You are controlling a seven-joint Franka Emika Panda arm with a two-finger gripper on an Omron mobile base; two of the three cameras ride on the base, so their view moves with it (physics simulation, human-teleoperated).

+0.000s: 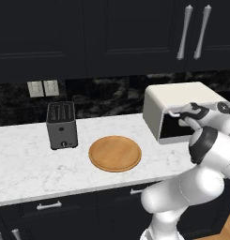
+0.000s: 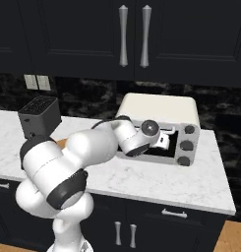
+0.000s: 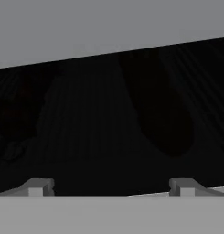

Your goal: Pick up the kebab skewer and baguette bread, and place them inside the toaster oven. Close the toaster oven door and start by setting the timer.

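Observation:
The cream-white toaster oven (image 1: 177,96) (image 2: 161,109) stands on the counter at the right, its door shut. My arm reaches to the oven's front, with the hand (image 2: 162,140) just outside. Along the fingers I see the dark oven interior and the faint lines of the wire rack (image 3: 95,128). My gripper (image 3: 111,186) is open, its two fingertips (image 3: 38,186) wide apart with nothing between them. Dim dark shapes lie on the rack. It is too dark to tell whether they are the kebab skewer or the baguette bread. The toaster oven door is partly hidden behind my arm.
A round wooden board (image 1: 115,153) lies bare on the white marble counter (image 1: 22,159). A small black slot toaster (image 1: 62,125) (image 2: 39,117) stands at the left. Three dark knobs (image 2: 186,145) run down the oven's right side. Dark cabinets hang above.

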